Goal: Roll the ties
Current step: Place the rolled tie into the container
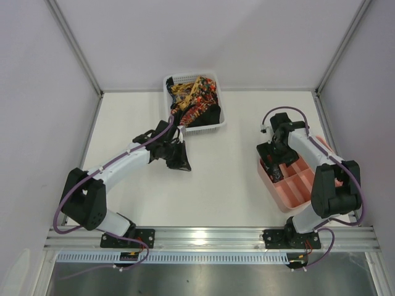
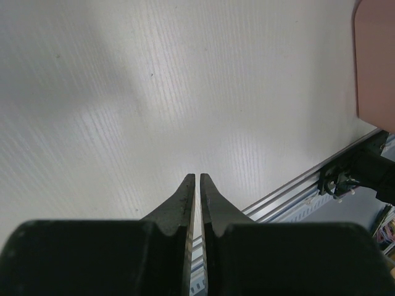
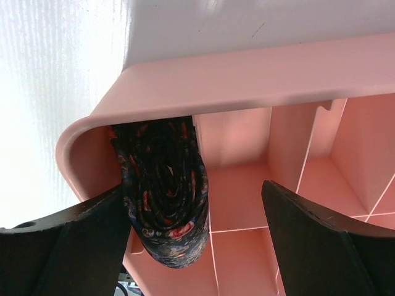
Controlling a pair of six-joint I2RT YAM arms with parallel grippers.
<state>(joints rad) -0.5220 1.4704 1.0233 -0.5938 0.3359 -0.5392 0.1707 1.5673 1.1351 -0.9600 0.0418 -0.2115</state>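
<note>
Several ties [image 1: 194, 100], dark with red, orange and yellow patterns, lie heaped in the white mesh basket [image 1: 213, 127] at the back. One rolled tie [image 3: 166, 191], dark with red and blue print, stands on edge in the corner compartment of the pink tray [image 3: 247, 74]. My right gripper [image 3: 192, 188] is open and reaches down into that compartment. The roll leans on its left finger [image 3: 74, 240] and is apart from the right one. My left gripper [image 1: 183, 163] hovers over the table in front of the basket. In the left wrist view the left gripper [image 2: 197, 176] is shut with nothing between its fingers.
The pink tray [image 1: 296, 191] sits at the right of the table, near the right arm's base, with several compartments. Its corner [image 2: 376, 61] shows in the left wrist view. An aluminium rail [image 1: 210, 237] runs along the near edge. Grey walls enclose the table.
</note>
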